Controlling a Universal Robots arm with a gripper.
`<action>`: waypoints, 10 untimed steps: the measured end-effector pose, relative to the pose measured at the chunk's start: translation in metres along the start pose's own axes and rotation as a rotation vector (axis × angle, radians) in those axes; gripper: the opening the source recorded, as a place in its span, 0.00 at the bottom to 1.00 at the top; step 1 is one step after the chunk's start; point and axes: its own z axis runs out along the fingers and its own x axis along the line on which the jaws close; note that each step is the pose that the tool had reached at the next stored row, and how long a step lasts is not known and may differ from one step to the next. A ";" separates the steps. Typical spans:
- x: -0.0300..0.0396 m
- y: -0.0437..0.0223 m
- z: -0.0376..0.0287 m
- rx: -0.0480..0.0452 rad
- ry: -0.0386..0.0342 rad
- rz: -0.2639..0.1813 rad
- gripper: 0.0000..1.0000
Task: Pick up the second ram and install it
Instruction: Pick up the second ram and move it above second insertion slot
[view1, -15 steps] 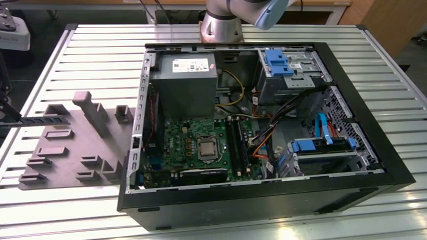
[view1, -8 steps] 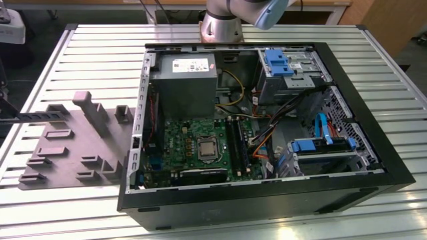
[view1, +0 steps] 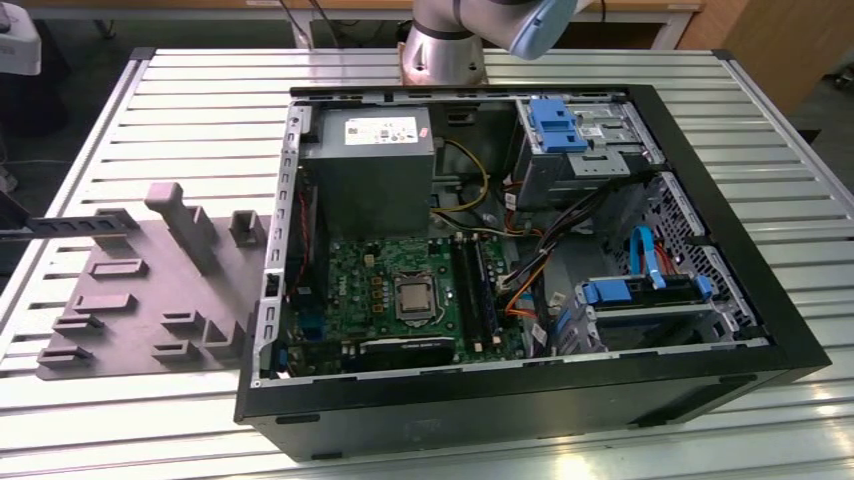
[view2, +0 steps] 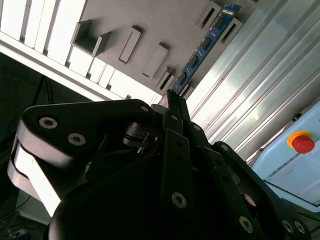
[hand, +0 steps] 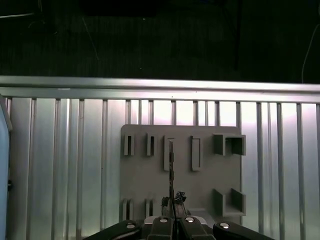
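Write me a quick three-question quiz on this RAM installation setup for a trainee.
1. True or false: the ram stick lies inside the open computer case.
2. In the exterior view, where is the grey holder tray relative to the computer case? A) on the exterior view's left of it. B) on the exterior view's right of it. C) on top of it.
3. Fill in: in both wrist views, the gripper is nearest to the ____.

Key: 1 false, it stands on edge on the holder tray; 2 A; 3 ram stick.
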 end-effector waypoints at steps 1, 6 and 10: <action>-0.0001 0.0001 -0.0011 0.0000 -0.0005 0.000 0.11; -0.0004 0.0003 -0.0059 0.0002 -0.0016 0.000 0.11; -0.0007 0.0004 -0.0087 0.0003 -0.0018 0.000 0.11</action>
